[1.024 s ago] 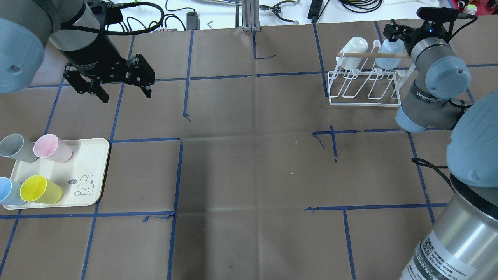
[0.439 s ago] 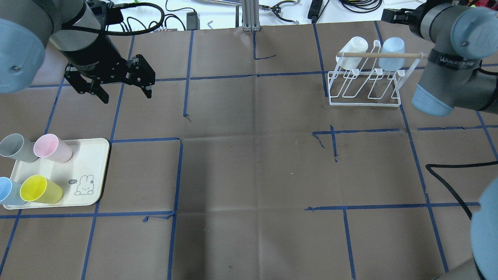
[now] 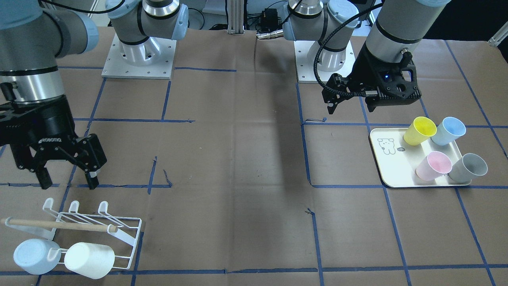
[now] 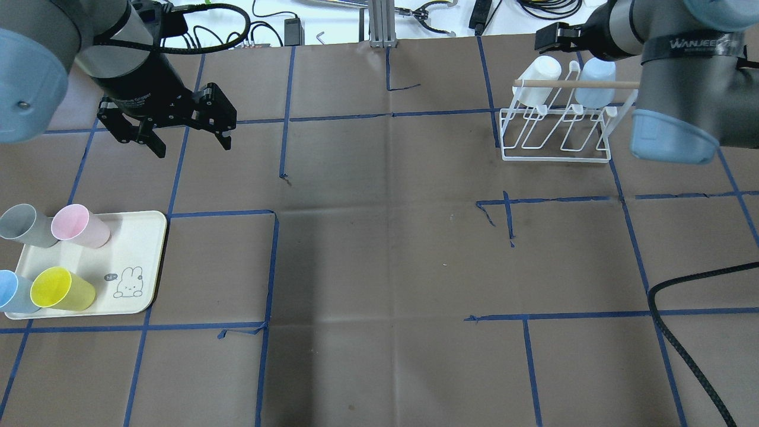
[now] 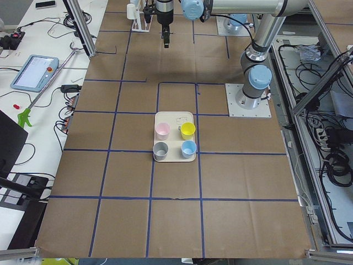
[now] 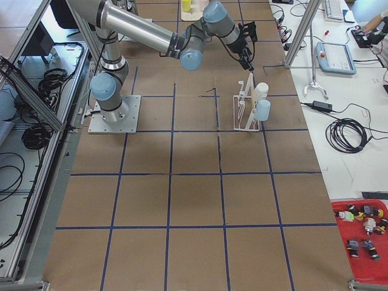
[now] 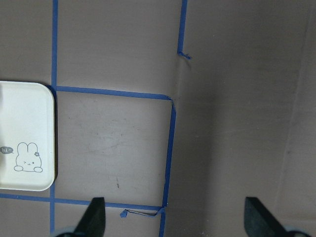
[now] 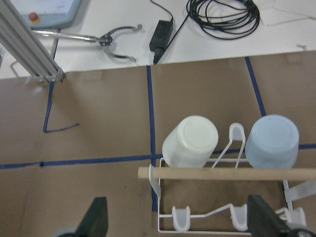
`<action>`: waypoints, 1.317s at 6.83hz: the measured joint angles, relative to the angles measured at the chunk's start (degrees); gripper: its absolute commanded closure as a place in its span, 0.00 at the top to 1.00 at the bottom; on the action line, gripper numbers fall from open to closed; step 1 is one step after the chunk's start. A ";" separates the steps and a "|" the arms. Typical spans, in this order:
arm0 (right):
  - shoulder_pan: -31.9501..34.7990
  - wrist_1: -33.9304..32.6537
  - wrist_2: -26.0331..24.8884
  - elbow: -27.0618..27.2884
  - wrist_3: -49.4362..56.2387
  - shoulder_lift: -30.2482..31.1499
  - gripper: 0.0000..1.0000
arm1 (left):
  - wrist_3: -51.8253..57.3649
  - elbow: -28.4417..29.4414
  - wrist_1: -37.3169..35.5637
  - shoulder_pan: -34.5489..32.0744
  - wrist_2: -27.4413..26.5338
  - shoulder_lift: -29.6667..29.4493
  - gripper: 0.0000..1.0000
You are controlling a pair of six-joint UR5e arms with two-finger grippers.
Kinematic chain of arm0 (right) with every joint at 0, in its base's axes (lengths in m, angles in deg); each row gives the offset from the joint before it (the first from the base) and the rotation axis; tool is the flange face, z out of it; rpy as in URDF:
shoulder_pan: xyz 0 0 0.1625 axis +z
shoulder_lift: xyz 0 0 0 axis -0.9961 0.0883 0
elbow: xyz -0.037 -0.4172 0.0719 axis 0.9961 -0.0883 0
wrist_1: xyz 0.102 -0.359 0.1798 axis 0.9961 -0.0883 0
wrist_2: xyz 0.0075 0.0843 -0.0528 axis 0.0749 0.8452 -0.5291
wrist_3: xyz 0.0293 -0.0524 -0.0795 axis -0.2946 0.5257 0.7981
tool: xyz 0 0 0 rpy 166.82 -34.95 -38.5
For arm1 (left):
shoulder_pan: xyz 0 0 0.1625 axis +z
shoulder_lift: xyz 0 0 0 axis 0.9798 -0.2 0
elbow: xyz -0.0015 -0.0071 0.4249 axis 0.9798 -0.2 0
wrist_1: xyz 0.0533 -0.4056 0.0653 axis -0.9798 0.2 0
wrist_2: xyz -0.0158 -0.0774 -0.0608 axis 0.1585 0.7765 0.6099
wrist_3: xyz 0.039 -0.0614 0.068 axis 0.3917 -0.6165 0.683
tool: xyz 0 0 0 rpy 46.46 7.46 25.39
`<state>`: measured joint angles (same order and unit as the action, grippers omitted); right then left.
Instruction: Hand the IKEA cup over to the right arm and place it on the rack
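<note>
Several IKEA cups stand on a cream tray (image 4: 139, 234): grey (image 4: 24, 225), pink (image 4: 80, 225), blue (image 4: 10, 290) and yellow (image 4: 59, 289). My left gripper (image 4: 193, 148) hangs open and empty beyond the tray, over bare table. The white wire rack (image 4: 557, 158) holds a white cup (image 4: 541, 71) and a pale blue cup (image 4: 596, 74) upside down on its far row. The right arm (image 4: 670, 77) reaches over the rack's right end. Its gripper (image 3: 69, 184) is open and empty, above the table on the robot's side of the rack (image 3: 131, 222). No cup is held.
An aluminium post (image 4: 379, 24), cables and a pair of tongs (image 4: 436, 12) lie at the far table edge. A black cable (image 4: 682, 332) hangs from the right arm above the near right of the table. Blue tape lines grid the brown cover.
The right arm has swung up and leftwards over the rack's right end, and its open gripper has drawn away from the pale blue cup. The left arm and all cups are unmoved.
</note>
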<state>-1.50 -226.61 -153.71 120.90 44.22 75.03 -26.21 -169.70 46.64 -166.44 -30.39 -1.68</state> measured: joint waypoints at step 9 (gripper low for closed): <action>7.41 44.96 -4.41 -4.99 -6.97 13.44 1.00 | 0.00 0.00 0.00 0.00 0.01 0.00 0.99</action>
<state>5.91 -181.65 -158.12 115.91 37.25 88.47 -26.21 -169.70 46.64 -166.44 -30.38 -1.68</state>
